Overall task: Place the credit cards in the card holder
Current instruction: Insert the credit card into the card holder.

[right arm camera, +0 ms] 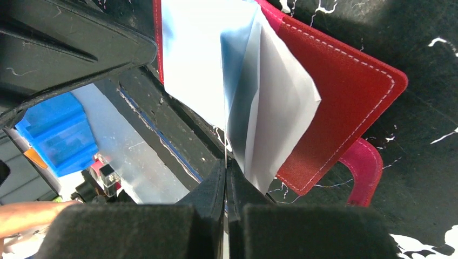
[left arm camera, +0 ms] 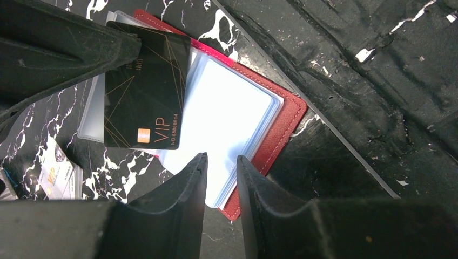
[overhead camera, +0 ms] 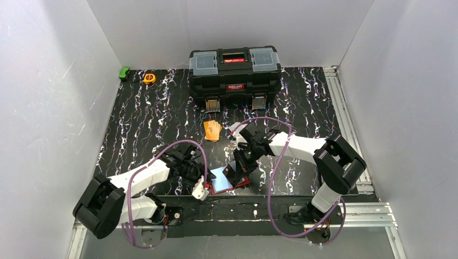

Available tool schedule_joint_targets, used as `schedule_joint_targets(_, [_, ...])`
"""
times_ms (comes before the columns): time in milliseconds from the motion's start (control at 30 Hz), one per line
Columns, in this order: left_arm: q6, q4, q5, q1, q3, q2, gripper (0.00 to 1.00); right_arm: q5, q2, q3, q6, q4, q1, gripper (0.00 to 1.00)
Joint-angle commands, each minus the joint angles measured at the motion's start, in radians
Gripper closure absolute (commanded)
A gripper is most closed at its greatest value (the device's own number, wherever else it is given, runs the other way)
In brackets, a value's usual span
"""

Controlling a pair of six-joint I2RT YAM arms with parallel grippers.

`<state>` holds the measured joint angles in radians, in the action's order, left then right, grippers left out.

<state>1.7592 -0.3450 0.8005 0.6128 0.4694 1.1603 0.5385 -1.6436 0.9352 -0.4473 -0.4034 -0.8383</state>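
Observation:
The red card holder (overhead camera: 244, 183) lies open at the table's near edge, its clear pockets (left arm camera: 227, 113) facing up and one pocket leaf (right arm camera: 275, 108) lifted. My right gripper (right arm camera: 226, 164) is shut on a black VIP credit card (left arm camera: 146, 81), held over the holder's right side; the right wrist view shows that card edge-on. My left gripper (left arm camera: 221, 159) hovers at the holder's near corner (left arm camera: 281, 129), its jaws a narrow gap apart over the edge of the pocket stack. Orange credit cards (overhead camera: 212, 129) lie mid-table, whitish ones (left arm camera: 56, 172) beside them.
A big black toolbox (overhead camera: 235, 70) stands at the back centre. A yellow tape measure (overhead camera: 149, 78) and a green object (overhead camera: 125, 73) sit at the back left. White walls enclose the black marbled table (overhead camera: 151, 124) on three sides.

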Motion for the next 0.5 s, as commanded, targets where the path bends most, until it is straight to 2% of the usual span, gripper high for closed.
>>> schedule_joint_targets(0, [0.040,-0.009,0.025,0.010,-0.018,0.012,0.75,0.018,0.009,0.009,0.007,-0.014,0.013,0.99])
schedule_joint_targets(467, [0.060,-0.010,0.001,0.018,-0.044,-0.004,0.85,0.052,0.026,-0.032,0.008,0.003,0.030,0.99])
